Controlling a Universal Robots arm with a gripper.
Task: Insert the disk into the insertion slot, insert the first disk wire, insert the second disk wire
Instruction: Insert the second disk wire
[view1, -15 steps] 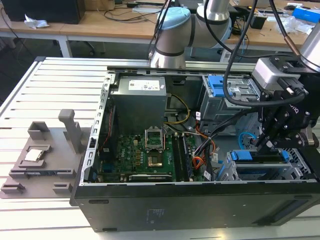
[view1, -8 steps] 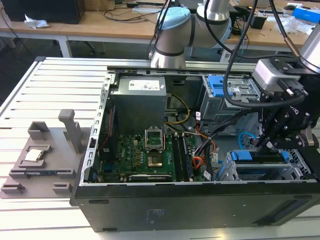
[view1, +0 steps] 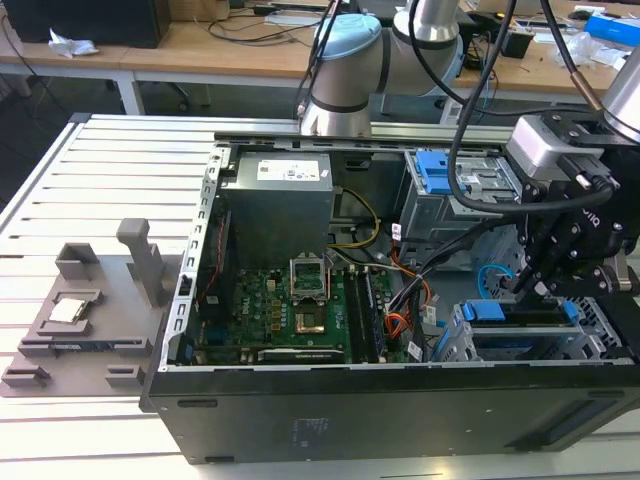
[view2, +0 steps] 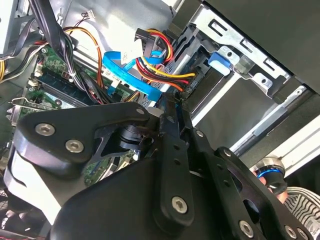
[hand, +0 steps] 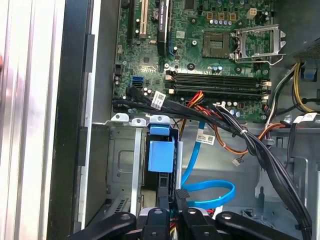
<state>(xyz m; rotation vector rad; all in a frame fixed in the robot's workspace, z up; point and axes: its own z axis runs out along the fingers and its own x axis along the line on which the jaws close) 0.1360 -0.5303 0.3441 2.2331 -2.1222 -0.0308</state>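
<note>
Your hand (view1: 540, 285) hangs just above the slot (view1: 610, 335) inside the open case (view1: 400, 400). Its fingers (hand: 181, 197) are pinched narrow on a black connector (hand: 181, 192). The disk (view1: 520, 312) sits seated in the slot, beside the blue cable (hand: 210, 192).

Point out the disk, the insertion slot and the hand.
disk (view1: 520, 318), exterior view, on its blue carrier's edge.
insertion slot (view1: 455, 345), exterior view, on the silver cage's side wall.
hand (hand: 176, 196), first wrist view, midway between its fingertips.
</note>
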